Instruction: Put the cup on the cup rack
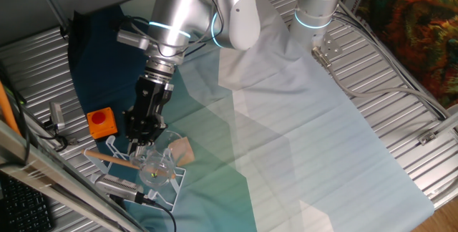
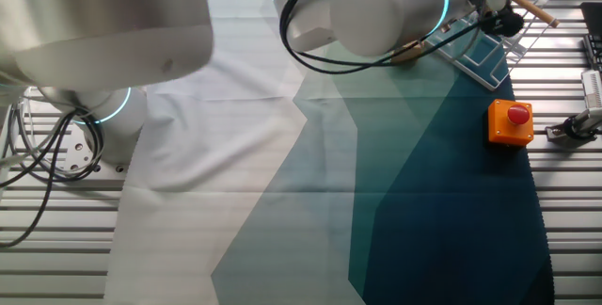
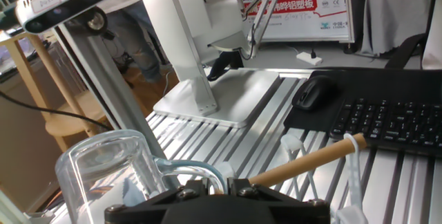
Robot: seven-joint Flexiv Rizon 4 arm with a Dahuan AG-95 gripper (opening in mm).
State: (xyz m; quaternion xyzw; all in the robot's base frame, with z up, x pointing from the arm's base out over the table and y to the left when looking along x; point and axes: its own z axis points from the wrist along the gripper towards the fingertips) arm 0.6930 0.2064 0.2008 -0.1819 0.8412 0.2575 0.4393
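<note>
1. Black end effector (image 3: 221, 200) housing fills the bottom edge of the hand view, nearest the lens; its fingertips show at the bottom centre there, at the cup's handle, but I cannot tell from any view whether it grips the cup or stands apart from it.
2. Just ahead and to the left of the end effector in that view sits the clear glass cup (image 3: 114, 175), upright, its pale handle curving toward the end effector.
3. From one fixed view, the end effector (image 1: 141, 145) points down over the cup rack (image 1: 125, 166), and the cup (image 1: 154, 166) lies directly below and slightly right of its tips, inside the rack's white wire loops.
4. A light wooden rod (image 3: 304, 163) runs from just beside the end effector up to the right in the hand view; in the fixed view the same rod (image 1: 111, 160) crosses the rack left of the cup.
5. A tan wooden block (image 1: 182, 150) rests on the counter cloth (image 1: 286, 139) just right of the rack.
6. An orange box with a red button (image 1: 101, 122) stands near, to the upper left of the end effector.
7. Beyond the end effector in the hand view lie a black keyboard (image 3: 394, 120) and a mouse (image 3: 314, 92).
</note>
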